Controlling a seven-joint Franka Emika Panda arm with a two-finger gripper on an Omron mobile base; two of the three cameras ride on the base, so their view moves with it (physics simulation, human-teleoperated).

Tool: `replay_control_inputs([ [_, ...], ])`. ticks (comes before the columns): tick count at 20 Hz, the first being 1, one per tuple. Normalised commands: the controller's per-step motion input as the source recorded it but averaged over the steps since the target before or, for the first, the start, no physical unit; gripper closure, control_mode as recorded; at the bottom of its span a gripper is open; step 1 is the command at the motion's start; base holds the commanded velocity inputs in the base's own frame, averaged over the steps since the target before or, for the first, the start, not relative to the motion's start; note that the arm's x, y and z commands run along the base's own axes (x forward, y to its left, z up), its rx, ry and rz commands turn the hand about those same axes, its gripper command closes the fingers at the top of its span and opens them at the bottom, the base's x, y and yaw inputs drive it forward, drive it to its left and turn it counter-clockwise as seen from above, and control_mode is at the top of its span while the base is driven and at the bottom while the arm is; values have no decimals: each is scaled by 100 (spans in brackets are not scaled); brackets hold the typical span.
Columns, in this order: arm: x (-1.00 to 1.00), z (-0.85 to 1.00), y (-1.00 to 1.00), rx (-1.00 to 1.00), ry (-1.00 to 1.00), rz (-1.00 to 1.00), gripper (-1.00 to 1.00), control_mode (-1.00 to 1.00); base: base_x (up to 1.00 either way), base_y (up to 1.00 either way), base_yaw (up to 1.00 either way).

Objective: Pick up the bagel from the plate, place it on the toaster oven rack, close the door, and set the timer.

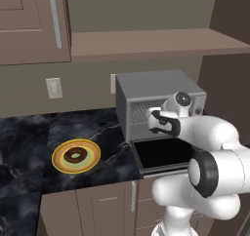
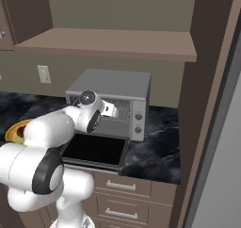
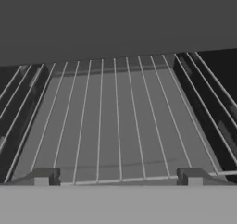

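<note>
Spreading wide and empty, my gripper point(image 3: 118, 177) faces the rack point(image 3: 115, 121) inside the toaster oven point(image 1: 156, 91), above the door point(image 1: 163, 154), which lies flat open. Farther left on the counter point(image 1: 29, 132), the bagel point(image 1: 74, 155) sits on its plate point(image 1: 93, 154), untouched. Swinging over there, I judge my elbow could clip the door or oven frame.

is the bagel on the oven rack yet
No, the bagel lies on the plate on the counter, left of the toaster oven, and the rack is bare.
</note>
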Motion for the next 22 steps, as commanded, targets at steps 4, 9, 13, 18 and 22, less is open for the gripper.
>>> replay_control_inputs([
  [4,34,-30,0,0,0,0,-100,-100,0,0,0],
  [9,38,-28,0,0,0,0,-100,-100,0,0,0],
  [13,35,-25,0,0,0,0,-100,-100,0,0,0],
  [18,16,-27,0,0,1,0,-100,-100,0,0,0],
  [22,-61,-28,-11,0,16,0,-100,-100,0,0,0],
])
